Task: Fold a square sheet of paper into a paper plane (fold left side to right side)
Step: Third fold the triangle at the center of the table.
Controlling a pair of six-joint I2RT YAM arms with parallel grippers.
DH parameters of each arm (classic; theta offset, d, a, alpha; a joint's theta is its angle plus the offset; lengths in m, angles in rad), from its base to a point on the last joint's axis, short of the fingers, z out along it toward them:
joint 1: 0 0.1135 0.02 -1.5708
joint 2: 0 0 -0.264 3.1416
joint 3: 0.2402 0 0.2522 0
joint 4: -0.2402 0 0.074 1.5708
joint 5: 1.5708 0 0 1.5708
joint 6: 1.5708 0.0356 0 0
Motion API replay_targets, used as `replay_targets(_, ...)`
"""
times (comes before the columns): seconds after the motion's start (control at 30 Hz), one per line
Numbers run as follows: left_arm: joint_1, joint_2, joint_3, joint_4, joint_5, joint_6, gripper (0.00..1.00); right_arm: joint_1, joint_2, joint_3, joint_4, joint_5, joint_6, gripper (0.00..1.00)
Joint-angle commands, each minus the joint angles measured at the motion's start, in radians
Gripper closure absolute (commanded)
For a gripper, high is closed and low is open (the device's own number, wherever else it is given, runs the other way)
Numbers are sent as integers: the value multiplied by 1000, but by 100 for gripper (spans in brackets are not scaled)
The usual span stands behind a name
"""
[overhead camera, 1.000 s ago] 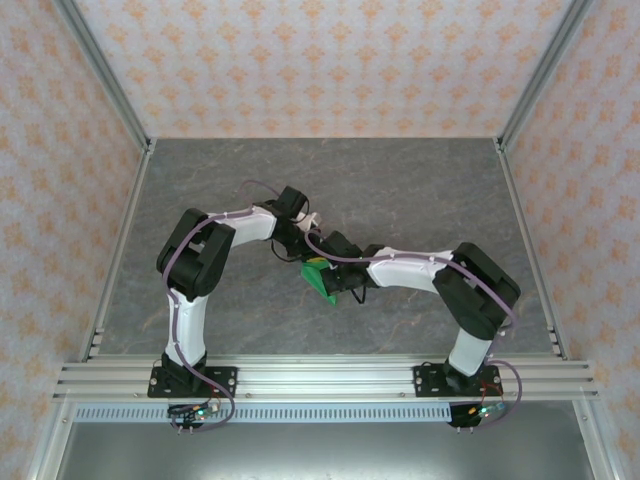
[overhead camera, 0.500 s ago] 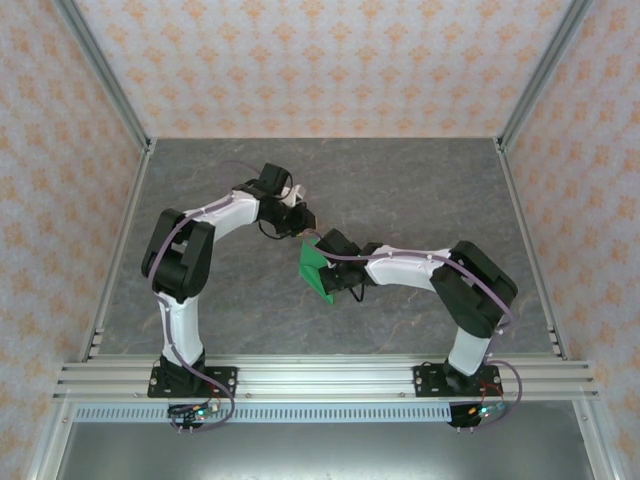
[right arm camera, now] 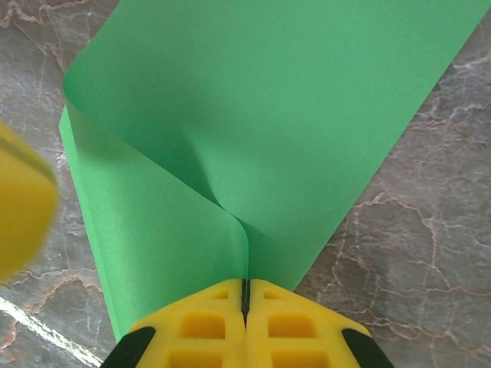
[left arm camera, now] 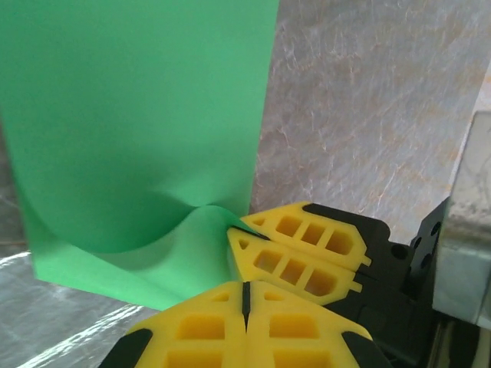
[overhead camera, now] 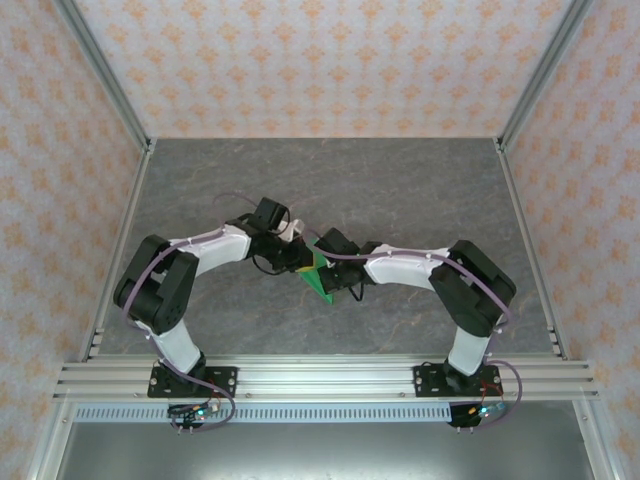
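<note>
From the top external view, the two arms reach inward and meet over the middle of the grey marbled table (overhead camera: pixel 420 180). The left gripper (overhead camera: pixel 300 262) and the right gripper (overhead camera: pixel 325 266) sit tip to tip, just beside each other. The square sheet of paper (overhead camera: pixel 318 284) is at that meeting point, a small bright green shape partly under the right wrist. At this size, neither gripper's jaws can be made out.

In the left wrist view, the left gripper (left arm camera: pixel 245 303) shows at the bottom edge with its yellow fingers (left arm camera: pixel 199 330) pressed flat together, only a thin dark seam between them. No green shows in that seam, so a grip on the paper cannot be confirmed. Just above it, the right gripper (left arm camera: pixel 234 232) comes in from the right, closed, its tip pinching a puckered edge of the square sheet of paper (left arm camera: pixel 138 115). The sheet rises up the left of the view, with a lower layer curving beneath it. The table (left arm camera: pixel 368 100) lies behind.

In the right wrist view, the right gripper (right arm camera: pixel 245 295) is clamped on the square sheet of paper (right arm camera: pixel 268 107). The sheet is doubled over in a soft, uncreased bend and fans out from the jaws across the table (right arm camera: pixel 430 253). A blurred yellow finger of the left gripper (right arm camera: pixel 19 203) sits at the left edge, just beside the paper.
</note>
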Motion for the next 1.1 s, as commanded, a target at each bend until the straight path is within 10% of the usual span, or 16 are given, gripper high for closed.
replay_targets(0.0,-6,16,-12,82,17,-39,100,2,63,-10,-81,-30,-12,100)
replay_targets(0.9,-34,109,-105,107,-113,-44,100,1,61,11,-80,-39,-11,100)
replay_targets(1.07,-34,113,-130,126,-121,-52,100,-6,-20,79,-120,-14,-10,82)
